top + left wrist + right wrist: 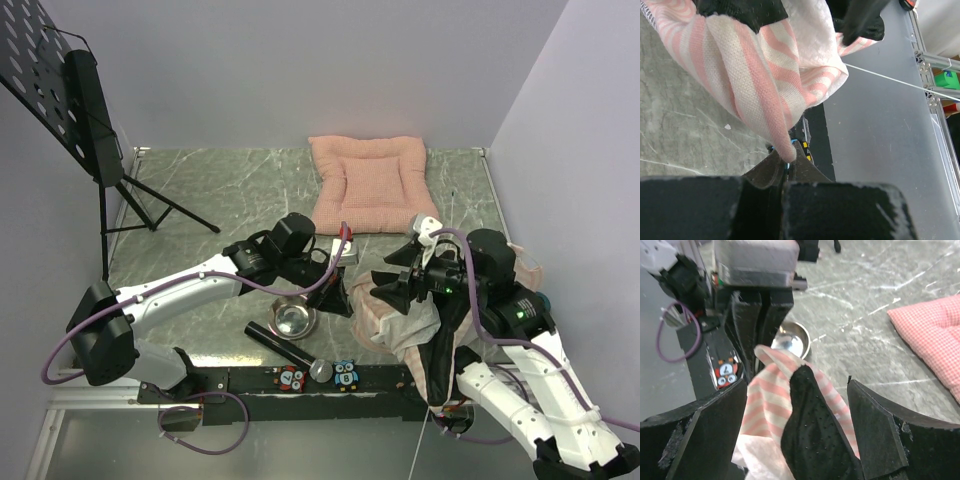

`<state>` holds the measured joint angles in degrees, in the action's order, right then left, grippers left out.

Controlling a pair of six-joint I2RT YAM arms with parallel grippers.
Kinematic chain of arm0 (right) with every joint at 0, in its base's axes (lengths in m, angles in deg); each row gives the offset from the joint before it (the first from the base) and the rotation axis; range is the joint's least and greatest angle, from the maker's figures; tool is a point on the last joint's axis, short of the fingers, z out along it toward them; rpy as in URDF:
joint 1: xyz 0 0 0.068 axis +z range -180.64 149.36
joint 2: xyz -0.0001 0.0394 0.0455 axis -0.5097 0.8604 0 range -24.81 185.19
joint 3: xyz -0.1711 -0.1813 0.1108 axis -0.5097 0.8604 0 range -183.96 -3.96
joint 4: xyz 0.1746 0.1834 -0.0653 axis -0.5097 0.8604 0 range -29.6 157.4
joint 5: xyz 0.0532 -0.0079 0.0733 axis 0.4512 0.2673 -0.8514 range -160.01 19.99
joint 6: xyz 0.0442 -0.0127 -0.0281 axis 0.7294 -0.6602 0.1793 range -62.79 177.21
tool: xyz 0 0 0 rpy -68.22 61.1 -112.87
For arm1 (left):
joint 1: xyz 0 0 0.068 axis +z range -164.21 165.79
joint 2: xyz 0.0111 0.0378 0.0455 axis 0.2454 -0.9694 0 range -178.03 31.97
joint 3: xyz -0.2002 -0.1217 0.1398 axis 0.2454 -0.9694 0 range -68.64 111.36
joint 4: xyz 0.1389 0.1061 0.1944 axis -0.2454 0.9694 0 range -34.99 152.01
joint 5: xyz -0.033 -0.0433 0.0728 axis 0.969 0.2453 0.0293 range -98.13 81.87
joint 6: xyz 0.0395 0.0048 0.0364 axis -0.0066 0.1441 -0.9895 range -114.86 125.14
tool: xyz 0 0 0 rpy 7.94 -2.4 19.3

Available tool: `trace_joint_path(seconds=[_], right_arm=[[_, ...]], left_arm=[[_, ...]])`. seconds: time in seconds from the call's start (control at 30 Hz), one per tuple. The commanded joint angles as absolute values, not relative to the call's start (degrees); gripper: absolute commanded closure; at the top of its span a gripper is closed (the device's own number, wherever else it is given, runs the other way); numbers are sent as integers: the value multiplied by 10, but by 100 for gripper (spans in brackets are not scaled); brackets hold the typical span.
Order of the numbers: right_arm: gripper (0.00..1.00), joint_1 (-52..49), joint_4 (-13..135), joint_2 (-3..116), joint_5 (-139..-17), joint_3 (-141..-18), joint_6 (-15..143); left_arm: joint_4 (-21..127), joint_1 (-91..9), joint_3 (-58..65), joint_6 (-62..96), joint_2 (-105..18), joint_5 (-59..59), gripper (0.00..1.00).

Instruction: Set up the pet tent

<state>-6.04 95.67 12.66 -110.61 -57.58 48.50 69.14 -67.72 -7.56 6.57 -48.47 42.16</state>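
Note:
The pet tent (402,322) lies crumpled at the table's front right, pink-and-white striped with black floor fabric, and part of it hangs over the edge. My left gripper (343,297) is shut on a striped corner of the tent (765,75); the pinch shows in the left wrist view (786,161). My right gripper (388,289) is open, its jaws wide apart on either side of the tent's striped and black fabric (771,400), not closed on it. A thin white pole (890,77) runs off to the front past the edge.
A pink quilted cushion (370,185) lies at the back. A steel bowl (293,320) and a black cylinder (279,343) sit by the left gripper. Two owl timers (345,373) stand on the front rail. A music stand (90,130) stands at the far left.

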Motion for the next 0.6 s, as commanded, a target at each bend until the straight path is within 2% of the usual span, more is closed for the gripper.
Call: trace_joint_path(seconds=[0.0, 0.13, 0.23, 0.4, 0.5, 0.53, 0.57], right_arm=[[12, -59, 985, 143, -1112, -593, 435], [17, -58, 985, 151, -1139, -581, 409], [29, -56, 982, 158, -1159, -579, 388], [64, -54, 985, 170, -1157, -582, 370], [94, -54, 978, 168, -1148, -583, 370], [100, -55, 976, 163, -1147, -583, 371], [100, -55, 969, 159, -1145, -581, 376]], left_arm=[[706, -689, -70, 58, -479, 438, 99], [711, -689, -59, 34, -484, 439, 99], [724, -689, -45, 25, -491, 438, 99], [742, -689, -31, 7, -492, 440, 99], [745, -689, -32, 4, -490, 440, 99], [743, -689, -33, 7, -487, 439, 99], [738, -689, -41, 11, -483, 440, 99]])
